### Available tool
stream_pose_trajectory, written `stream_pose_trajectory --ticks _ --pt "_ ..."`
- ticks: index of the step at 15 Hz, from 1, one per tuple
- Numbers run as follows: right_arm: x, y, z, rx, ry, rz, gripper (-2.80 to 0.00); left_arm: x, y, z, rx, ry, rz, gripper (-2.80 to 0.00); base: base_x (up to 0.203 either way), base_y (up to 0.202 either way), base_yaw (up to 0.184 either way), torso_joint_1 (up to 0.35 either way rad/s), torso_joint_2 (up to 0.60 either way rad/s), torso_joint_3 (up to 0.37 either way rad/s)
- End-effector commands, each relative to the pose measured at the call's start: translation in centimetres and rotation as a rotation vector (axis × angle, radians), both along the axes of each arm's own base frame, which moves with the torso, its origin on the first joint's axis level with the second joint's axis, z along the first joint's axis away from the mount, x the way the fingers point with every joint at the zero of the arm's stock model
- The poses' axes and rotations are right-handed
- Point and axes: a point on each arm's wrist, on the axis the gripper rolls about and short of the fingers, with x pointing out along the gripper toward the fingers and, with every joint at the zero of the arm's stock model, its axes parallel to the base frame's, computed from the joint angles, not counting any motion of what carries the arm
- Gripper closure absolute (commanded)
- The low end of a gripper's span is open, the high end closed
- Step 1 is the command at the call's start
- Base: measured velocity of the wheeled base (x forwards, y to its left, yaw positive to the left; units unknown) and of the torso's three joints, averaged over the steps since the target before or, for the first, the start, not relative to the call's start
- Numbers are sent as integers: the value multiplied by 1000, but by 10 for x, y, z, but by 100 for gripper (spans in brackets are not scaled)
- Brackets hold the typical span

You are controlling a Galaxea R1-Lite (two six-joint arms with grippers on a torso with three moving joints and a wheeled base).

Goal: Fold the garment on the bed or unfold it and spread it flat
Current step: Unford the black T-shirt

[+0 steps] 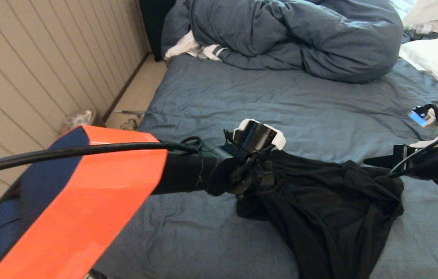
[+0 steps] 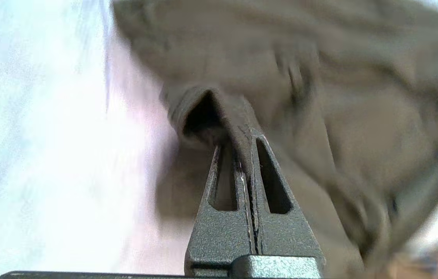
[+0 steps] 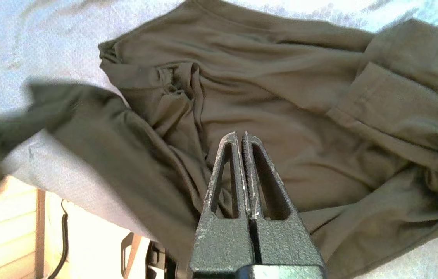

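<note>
While the garment [image 1: 331, 209] lies on the bed, left claw [image 2: 247, 133] pinches it and right claw [image 3: 239, 135] is shut on nothing.

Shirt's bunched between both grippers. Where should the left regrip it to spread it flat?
Probably the stitched hem band of the shirt. It is a straight, doubled edge, clear of the bunched folds. Come from above with the fingers straddling that edge. The left gripper pinches only a loose fold, and the right gripper is shut on nothing.

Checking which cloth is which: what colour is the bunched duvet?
Blue-grey, plain; the duvet shows best in the head view.
</note>
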Motion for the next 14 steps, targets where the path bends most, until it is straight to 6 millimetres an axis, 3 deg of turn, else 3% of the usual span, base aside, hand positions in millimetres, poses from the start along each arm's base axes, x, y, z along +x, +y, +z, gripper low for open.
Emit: stream_pose_trajectory --ticks 1,4,7,11,14 --pt "1 -1 0 4 -1 -1 0 -34 19 31 22 24 -30 0 0 0 0 0 0 0" --pt "2 -2 0 3 2 -3 0 -87 44 28 124 119 -96 0 0 0 0 0 0 0" --pt "6 -2 3 -1 -10 1 0 -140 59 12 205 189 -178 0 0 0 0 0 0 0" --pt "14 -2 -4 10 12 16 0 -195 56 -11 266 252 -273 0 0 0 0 0 0 0" --pt "18 -3 -9 14 29 19 0 -216 48 -20 305 256 -335 0 0 0 0 0 0 0"
